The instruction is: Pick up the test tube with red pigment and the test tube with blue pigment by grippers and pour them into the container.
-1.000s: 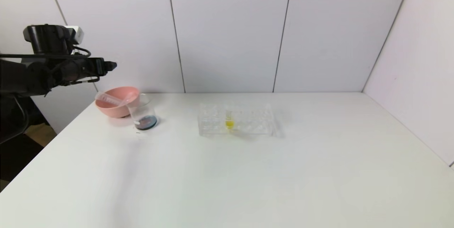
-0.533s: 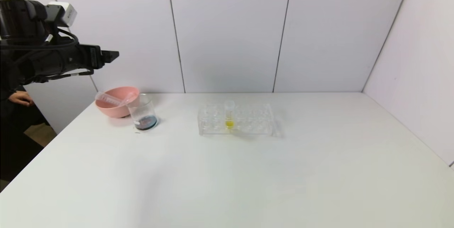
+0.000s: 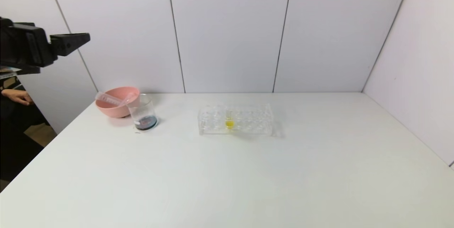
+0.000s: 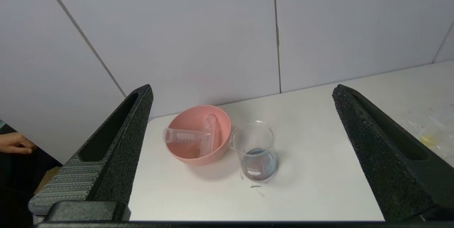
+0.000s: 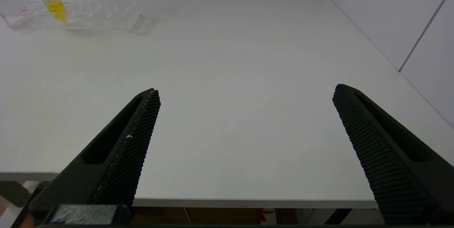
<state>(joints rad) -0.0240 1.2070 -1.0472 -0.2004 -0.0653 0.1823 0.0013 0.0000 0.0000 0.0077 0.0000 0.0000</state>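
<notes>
The container [image 3: 143, 112] is a clear beaker at the table's back left holding dark blue-purple liquid; it also shows in the left wrist view [image 4: 256, 150]. No tube with red or blue liquid is in view. Two empty clear tubes [image 4: 182, 136] [image 4: 208, 135] lie crossed in the pink bowl [image 3: 115, 109] beside the beaker. My left gripper [image 3: 76, 40] is open and empty, high above and left of the bowl, and the left wrist view [image 4: 243, 89] shows its fingers wide apart. My right gripper [image 5: 246, 88] is open and empty over the table's front edge, out of the head view.
A clear tube rack [image 3: 248, 120] stands mid-table with a yellow-liquid tube [image 3: 229, 121] in it, also in the right wrist view [image 5: 55, 8]. A person's hand [image 3: 16, 96] shows beyond the table's left edge. White walls close the back and right.
My left gripper has risen and pulled back to the left, away from the bowl and beaker. The tubes, beaker and rack have not moved.
</notes>
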